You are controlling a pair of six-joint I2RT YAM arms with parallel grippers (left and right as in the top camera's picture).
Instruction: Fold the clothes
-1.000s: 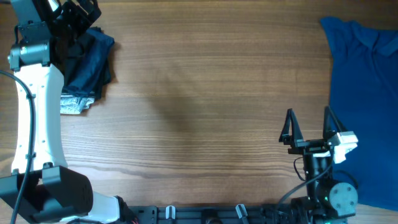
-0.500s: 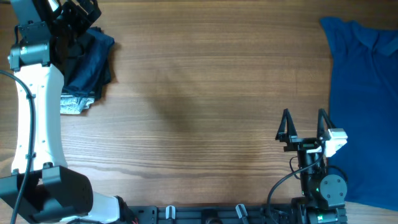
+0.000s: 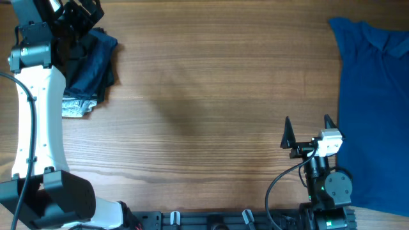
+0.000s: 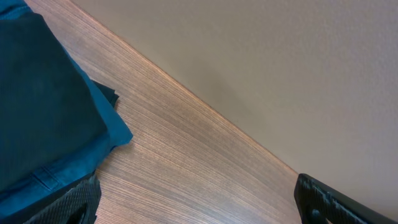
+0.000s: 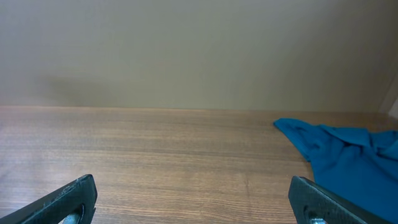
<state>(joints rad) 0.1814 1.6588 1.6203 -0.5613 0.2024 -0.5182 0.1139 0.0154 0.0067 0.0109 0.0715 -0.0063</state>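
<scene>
Clothes [image 3: 377, 115]: two lots, well apart at opposite ends of the table [image 3: 211, 96].
Blue shirt [image 3: 374, 76]: lies opened out and rumpled at the right edge, not yet folded. It looks like the next garment to be worked.
Dark stack [image 3: 92, 64]: a compact pile at the far left corner, lying on a pale patterned piece [image 3: 77, 107]. It reads as finished work set aside so the middle is free for folding.
Left hand [image 4: 198, 205]: hovers at the dark stack. In the left wrist view its fingers stand wide apart with only bare wood between them, so it holds nothing. The spread suggests it has let go of the pile rather than being about to pinch it.
Right hand [image 3: 307, 131]: sits near the front edge, just beside the blue shirt but not touching it. Its fingers [image 3: 285, 133] are parted wide and empty, pointing across the table. This looks like a ready pose before reaching for the cloth.
Cut off: the blue shirt runs out of the overhead picture on the right, so its sleeves and full outline cannot be seen. The right wrist view catches only its crumpled far part [image 5: 342, 155].
Hard to make out: the left arm covers part of the dark stack, and which garments or how many are in it cannot be told. No collar or logo shows.
</scene>
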